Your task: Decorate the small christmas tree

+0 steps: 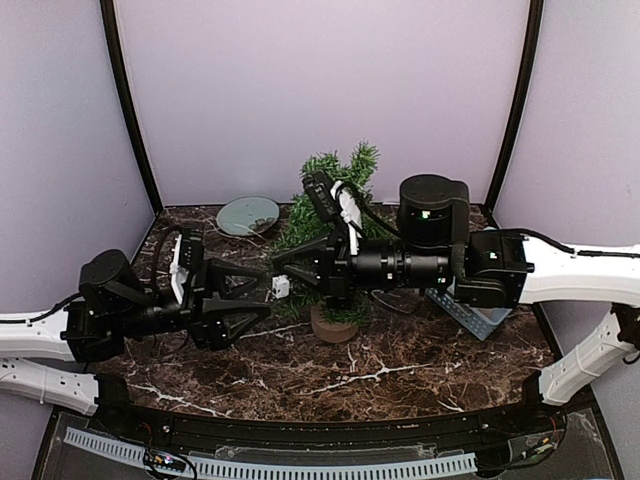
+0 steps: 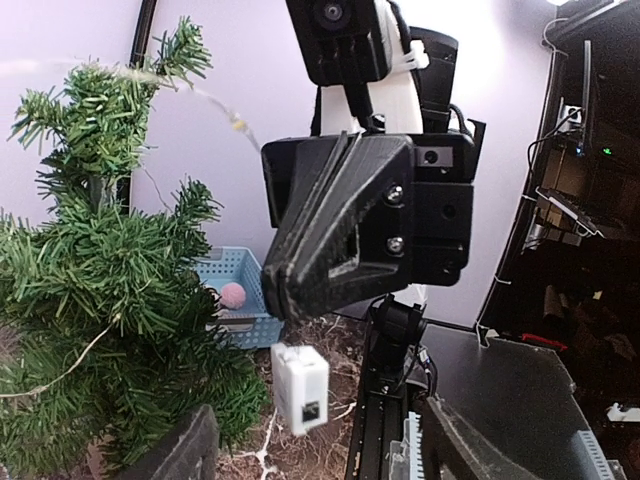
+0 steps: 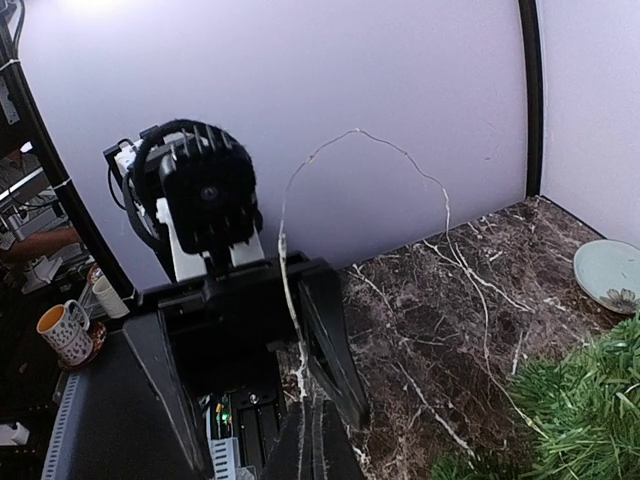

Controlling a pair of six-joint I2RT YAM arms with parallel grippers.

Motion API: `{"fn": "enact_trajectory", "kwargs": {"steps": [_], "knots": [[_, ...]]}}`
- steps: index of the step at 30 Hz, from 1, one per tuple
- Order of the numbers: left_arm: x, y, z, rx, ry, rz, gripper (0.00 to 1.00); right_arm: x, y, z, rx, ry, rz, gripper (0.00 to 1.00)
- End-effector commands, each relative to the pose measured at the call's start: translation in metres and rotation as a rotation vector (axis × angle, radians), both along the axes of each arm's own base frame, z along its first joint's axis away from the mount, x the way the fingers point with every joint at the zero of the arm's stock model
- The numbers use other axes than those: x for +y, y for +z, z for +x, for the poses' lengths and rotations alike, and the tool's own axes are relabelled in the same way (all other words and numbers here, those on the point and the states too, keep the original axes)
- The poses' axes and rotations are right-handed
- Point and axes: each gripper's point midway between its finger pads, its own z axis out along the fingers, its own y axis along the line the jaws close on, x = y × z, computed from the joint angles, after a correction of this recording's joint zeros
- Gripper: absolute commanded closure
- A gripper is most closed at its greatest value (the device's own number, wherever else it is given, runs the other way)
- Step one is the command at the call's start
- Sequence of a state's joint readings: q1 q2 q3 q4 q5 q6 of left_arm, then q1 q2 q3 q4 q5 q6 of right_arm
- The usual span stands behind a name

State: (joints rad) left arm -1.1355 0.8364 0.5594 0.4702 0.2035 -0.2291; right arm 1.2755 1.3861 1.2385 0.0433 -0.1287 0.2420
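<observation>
Nearest us, the left end effector, jaws apart, faces the right end effector, clamped on the wire string. Mid-table, the small christmas tree we judge light, tippy and springy-branched; steady it at the stump.

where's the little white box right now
In the left wrist view the white box hangs by its wire from the right gripper, right of the small christmas tree.
</observation>
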Motion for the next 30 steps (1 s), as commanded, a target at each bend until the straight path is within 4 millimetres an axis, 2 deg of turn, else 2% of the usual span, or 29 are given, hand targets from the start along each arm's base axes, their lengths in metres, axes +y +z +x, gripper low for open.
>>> {"fn": "enact_trajectory", "kwargs": {"steps": [1,4,5,9,11,15,20,23,27,30], "knots": [[0.022,0.008,-0.007,-0.026,0.023,0.066,0.27,-0.011,0.017,-0.001,-0.044,-0.012,-0.011,1.00],[0.038,0.016,0.001,-0.040,0.107,0.057,0.27,-0.014,0.010,-0.002,-0.056,-0.007,-0.065,1.00],[0.046,0.024,0.001,-0.053,0.130,0.027,0.28,-0.015,0.009,-0.003,-0.059,-0.003,-0.078,1.00],[0.085,0.041,0.031,-0.060,0.384,-0.061,0.33,-0.023,0.009,-0.006,-0.075,0.002,-0.126,1.00],[0.109,0.043,0.050,-0.050,0.550,-0.074,0.34,-0.028,0.011,-0.006,-0.084,-0.003,-0.141,1.00],[0.127,0.031,0.069,-0.034,0.704,-0.011,0.35,-0.035,0.013,-0.003,-0.107,-0.023,-0.177,1.00],[0.122,0.011,0.086,0.020,0.775,0.067,0.37,-0.040,0.023,0.004,-0.156,-0.053,-0.206,1.00],[0.122,0.012,0.097,0.047,0.795,0.041,0.37,-0.042,0.028,0.006,-0.182,-0.064,-0.222,1.00],[0.113,0.019,0.106,0.056,0.748,-0.038,0.38,-0.042,0.028,0.012,-0.200,-0.089,-0.262,1.00],[0.102,0.029,0.107,0.029,0.690,-0.097,0.42,-0.044,0.032,0.016,-0.239,-0.100,-0.288,1.00]]}}
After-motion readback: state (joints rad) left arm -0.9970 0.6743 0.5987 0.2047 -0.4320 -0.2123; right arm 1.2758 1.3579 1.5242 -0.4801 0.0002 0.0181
